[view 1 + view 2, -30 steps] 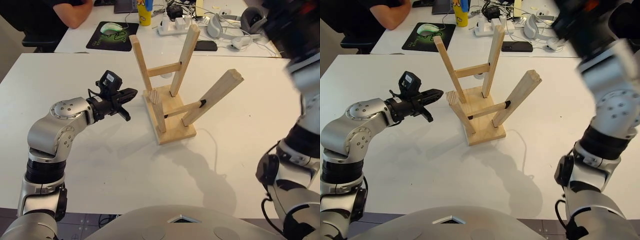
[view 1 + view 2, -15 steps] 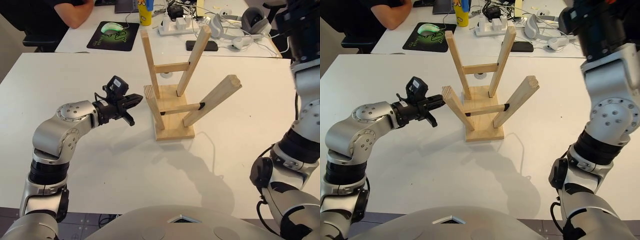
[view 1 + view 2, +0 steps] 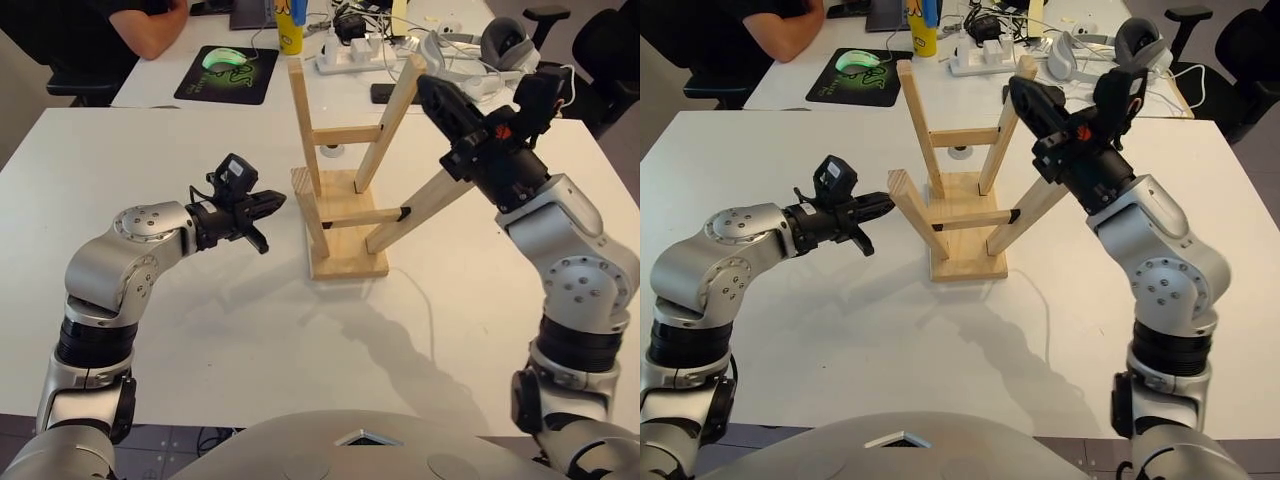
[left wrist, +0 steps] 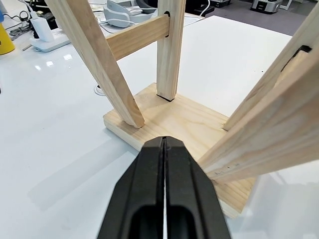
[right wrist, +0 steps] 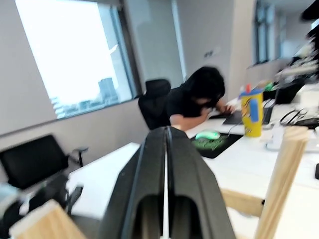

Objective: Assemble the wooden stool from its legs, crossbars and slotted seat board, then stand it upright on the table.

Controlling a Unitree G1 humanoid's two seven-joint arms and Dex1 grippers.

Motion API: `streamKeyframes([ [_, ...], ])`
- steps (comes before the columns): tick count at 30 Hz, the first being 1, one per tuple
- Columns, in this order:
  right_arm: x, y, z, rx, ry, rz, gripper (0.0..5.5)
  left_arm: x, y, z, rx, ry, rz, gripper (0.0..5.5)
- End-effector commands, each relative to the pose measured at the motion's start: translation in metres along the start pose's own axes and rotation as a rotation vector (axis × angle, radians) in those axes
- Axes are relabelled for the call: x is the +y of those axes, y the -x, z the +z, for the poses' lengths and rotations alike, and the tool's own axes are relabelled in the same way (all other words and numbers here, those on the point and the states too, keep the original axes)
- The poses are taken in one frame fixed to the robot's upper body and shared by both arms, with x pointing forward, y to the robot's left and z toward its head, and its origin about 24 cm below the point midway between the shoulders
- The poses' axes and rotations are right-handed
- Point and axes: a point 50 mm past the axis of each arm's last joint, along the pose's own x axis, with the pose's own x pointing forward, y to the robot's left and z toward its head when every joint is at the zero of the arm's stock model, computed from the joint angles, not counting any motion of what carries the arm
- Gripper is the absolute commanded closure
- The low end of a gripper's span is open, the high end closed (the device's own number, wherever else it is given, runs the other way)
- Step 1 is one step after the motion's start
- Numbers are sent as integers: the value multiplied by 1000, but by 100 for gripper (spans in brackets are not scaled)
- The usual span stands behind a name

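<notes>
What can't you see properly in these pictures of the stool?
Slanted leg, top end: eye views, right arm covers it.
Right tool touching wood or not: eye views, overlap hides it.
Back legs, tops: left wrist view, cut by the edge.
Seat board slots: all views, legs fill them.

Stool (image 3: 345,200) is rendered in pale natural wood, fine grain lines showing on the seat board (image 4: 184,119) and dark marks at the crossbar joints; the table (image 3: 200,330) is plain glossy white. Left gripper (image 3: 281,199) and right gripper (image 3: 426,84) are finished matte black, a red-orange spot noted behind the right one. Upper left of the frame: black mouse pad (image 3: 200,85) printed green, green-lit mouse (image 3: 222,60), yellow bottle (image 3: 290,25) marked blue.
</notes>
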Motion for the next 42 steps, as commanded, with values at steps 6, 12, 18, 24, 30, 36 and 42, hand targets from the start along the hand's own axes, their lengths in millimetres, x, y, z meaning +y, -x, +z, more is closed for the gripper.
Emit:
streamKeyframes([
  [6, 2, -6, 98, -419, -74, 67, 549, -2, 1, -9, 31, -2, 26, 550],
  [12, -10, -3, 57, -145, -55, 12, 549, 1, 1, -7, 27, -16, 38, 550],
  [18, -11, 19, -47, 277, -84, -115, 549, -3, -6, 1, 23, -40, -21, 550],
  [24, -16, 2, 59, -306, 108, -141, 549, -9, -8, -6, 33, -19, -28, 550],
  [30, 1, -2, 120, -507, 89, -6, 549, -10, -6, -9, 30, -4, 1, 550],
  [36, -2, -6, 5, 90, 3, 4, 549, -9, -6, -7, 31, -12, -4, 550],
  [42, -17, 6, -17, 56, 121, -173, 549, -12, -10, -3, 37, -26, -53, 550],
])
